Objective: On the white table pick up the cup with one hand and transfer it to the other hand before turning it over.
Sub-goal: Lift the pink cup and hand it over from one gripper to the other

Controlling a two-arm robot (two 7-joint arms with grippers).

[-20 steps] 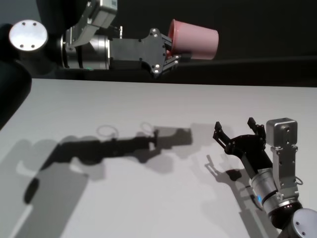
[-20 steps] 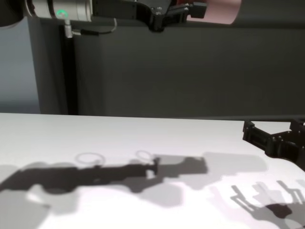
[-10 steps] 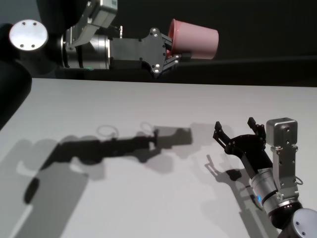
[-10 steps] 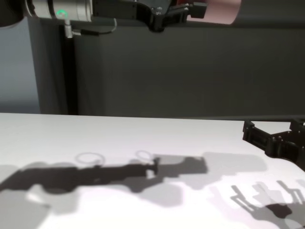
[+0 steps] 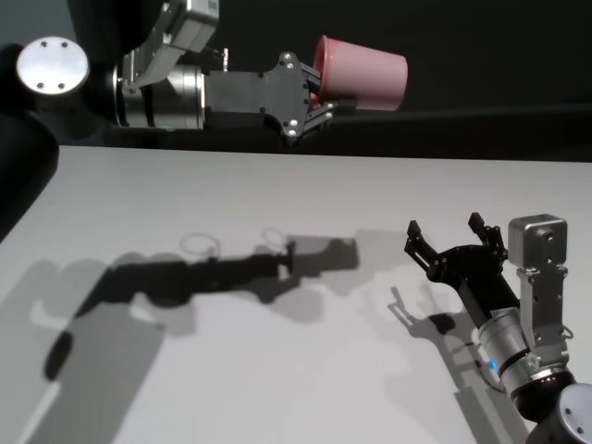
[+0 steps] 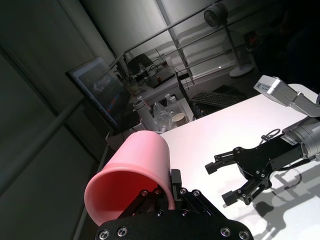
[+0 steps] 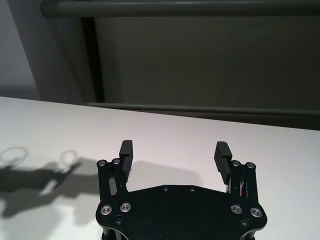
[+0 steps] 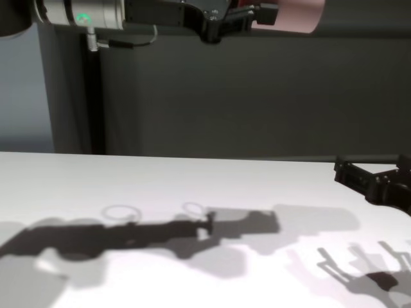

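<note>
The pink cup lies on its side high above the white table, its rim in my left gripper, which is shut on it. The cup also shows in the left wrist view and at the top of the chest view. My right gripper is open and empty, low over the table at the right, below and to the right of the cup. It shows in the right wrist view, the left wrist view and the chest view.
The arms cast dark shadows across the middle of the table. A dark wall stands behind the table's far edge. In the left wrist view, a monitor and desks with clutter stand beyond the table.
My right gripper has shifted a little to the right and slightly up. The left arm and the cup have not moved.
</note>
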